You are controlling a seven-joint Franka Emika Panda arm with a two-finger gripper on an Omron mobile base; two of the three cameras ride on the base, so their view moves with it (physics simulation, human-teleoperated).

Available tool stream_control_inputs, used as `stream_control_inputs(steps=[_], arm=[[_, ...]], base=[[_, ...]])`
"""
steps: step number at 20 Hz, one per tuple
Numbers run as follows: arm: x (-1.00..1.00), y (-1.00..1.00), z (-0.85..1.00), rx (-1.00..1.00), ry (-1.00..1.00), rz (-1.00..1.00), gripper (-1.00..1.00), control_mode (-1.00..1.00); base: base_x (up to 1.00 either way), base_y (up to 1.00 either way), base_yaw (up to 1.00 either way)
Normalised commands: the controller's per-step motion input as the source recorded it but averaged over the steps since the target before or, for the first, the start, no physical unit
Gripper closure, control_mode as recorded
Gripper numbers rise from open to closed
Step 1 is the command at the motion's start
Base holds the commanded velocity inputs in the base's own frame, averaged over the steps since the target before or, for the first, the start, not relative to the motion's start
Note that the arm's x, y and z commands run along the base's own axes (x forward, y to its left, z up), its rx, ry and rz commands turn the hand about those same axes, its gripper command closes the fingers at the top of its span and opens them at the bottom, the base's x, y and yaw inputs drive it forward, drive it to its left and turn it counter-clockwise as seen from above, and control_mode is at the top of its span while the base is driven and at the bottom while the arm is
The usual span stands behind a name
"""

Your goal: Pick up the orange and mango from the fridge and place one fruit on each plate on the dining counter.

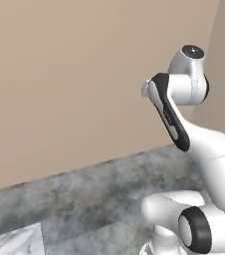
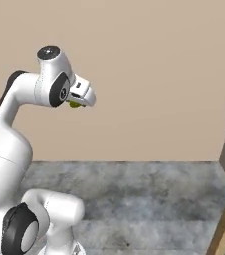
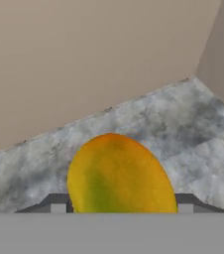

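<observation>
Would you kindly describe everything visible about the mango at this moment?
The mango is a smooth oval fruit, yellow-orange with a green patch on its lower left and a deeper orange blush near the top. In the hand view it stands between the two dark fingertips of the gripper, held up above the grey mottled floor near a beige wall. In the right base view a small yellow-green sliver peeks from under the hand.

We saw the mango (image 3: 119, 173) with smooth, faintly glossy yellow-green skin. The floor (image 3: 173, 124) looked like rough, mottled grey stone, matt, and the wall (image 3: 84, 54) was flat matt beige. The arm (image 1: 209, 149) looked like glossy white plastic.
</observation>
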Motion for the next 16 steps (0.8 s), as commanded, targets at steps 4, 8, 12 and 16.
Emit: stream_control_inputs(steps=[4, 8, 12, 16], arm=[[0.0, 0.0, 0.0, 0.0, 0.0, 0.0, 1.0, 1.0], [0.0, 0.0, 0.0, 0.0, 0.0, 0.0, 1.0, 1.0], [0.0, 0.0, 0.0, 0.0, 0.0, 0.0, 1.0, 1.0], [0.0, 0.0, 0.0, 0.0, 0.0, 0.0, 1.0, 1.0]], base=[[-0.02, 0.0, 0.99], [0.0, 0.0, 0.96], [0.01, 0.0, 0.9], [0.09, 0.0, 0.84]])
